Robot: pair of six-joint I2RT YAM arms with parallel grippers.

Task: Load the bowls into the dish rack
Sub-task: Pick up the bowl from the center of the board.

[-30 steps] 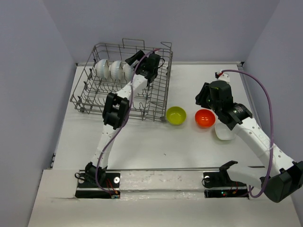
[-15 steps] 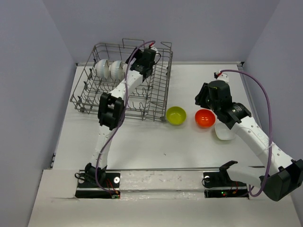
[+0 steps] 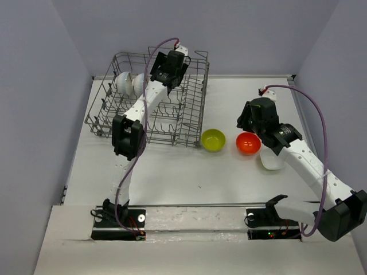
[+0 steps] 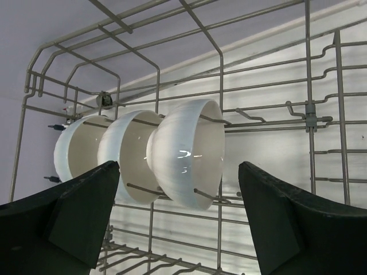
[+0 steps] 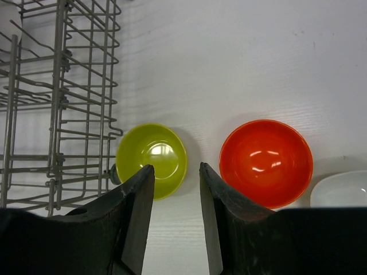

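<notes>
The grey wire dish rack (image 3: pixel 194 117) stands at the far left of the table. Three white bowls (image 4: pixel 189 152) stand on edge between its tines, side by side. My left gripper (image 4: pixel 179 217) hovers wide open in front of them, touching none; in the top view my left gripper (image 3: pixel 157 74) is over the rack's far side. On the table lie a yellow-green bowl (image 5: pixel 152 157), an orange bowl (image 5: pixel 265 162) and a white bowl (image 5: pixel 338 189). My right gripper (image 5: pixel 176 167) hangs above the gap between the green and orange bowls, partly open and holding nothing.
The rack's wire side (image 5: pixel 57 86) is just left of the green bowl (image 3: pixel 213 140). The orange bowl (image 3: pixel 248 142) and white bowl (image 3: pixel 272 161) sit close together under my right arm. Grey walls close the table on the left, far and right sides.
My left wrist has risen and swung back toward the rack's far side, away from the white bowls, still open. The right arm has barely moved.
</notes>
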